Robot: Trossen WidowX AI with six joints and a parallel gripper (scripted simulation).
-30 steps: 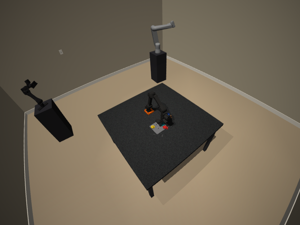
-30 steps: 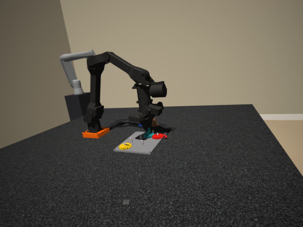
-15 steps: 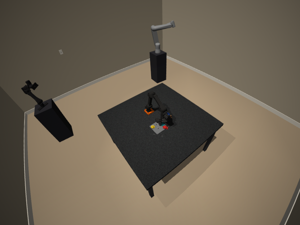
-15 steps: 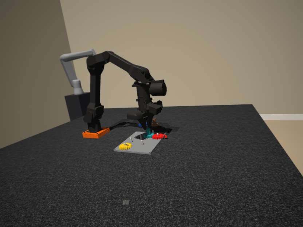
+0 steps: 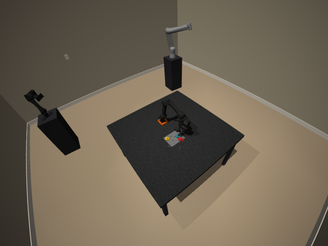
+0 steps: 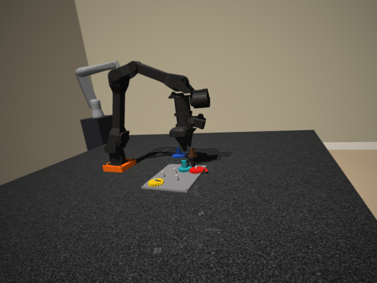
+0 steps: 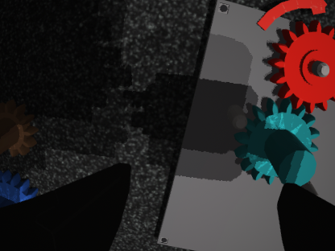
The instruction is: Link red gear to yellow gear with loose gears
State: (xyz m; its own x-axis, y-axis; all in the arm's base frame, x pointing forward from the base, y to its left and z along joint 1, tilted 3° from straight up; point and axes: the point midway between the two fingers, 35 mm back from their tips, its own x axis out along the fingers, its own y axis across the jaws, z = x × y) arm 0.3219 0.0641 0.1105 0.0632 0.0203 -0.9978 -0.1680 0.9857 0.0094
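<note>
Tool (image 5: pixel 181 132) (image 6: pixel 186 148) (image 7: pixel 208 187), black, two-fingered: standing open and pointing down over the far part of the board, gripping nothing. One finger is reaching close to the upright handle of the teal gear; the other is hanging out beyond the board's edge in the wrist view.

Teal toothed gear with a tall cylindrical handle (image 5: pixel 177 136) (image 6: pixel 184 169) (image 7: pixel 298 125), one: standing upright on the board, next to the red gear, their teeth meeting or nearly so. Whether it is sitting fully flat, cannot tell.

Red toothed gear (image 5: pixel 180 138) (image 6: pixel 195 170) (image 7: pixel 298 60), one: lying flat around its peg, a curved red arrow (image 6: pixel 205 170) (image 7: pixel 282 11) running beside it.

Dark-looking short peg (image 7: pixel 239 119), one: standing bare just beside the teal gear.

Pale short pegs, three (image 6: pixel 162 174) (image 6: pixel 174 170) (image 6: pixel 176 177): standing bare between the teal and yellow gears.

Yellow toothed gear with black stripe (image 5: pixel 167 138) (image 6: pixel 151 183): resting on its peg near the opposite end.

Grey rectangular board (image 5: pixel 172 144) (image 6: pixel 182 186) (image 7: pixel 209 209): lying on the black speckled tabletop (image 5: pixel 172 172) (image 6: pixel 243 228) (image 7: pixel 149 40).

Blue gear (image 6: pixel 178 155) (image 7: pixel 12 191) and brown gear (image 6: pixel 192 154) (image 7: pixel 24 133), handled: standing off the board, near each other.
</note>
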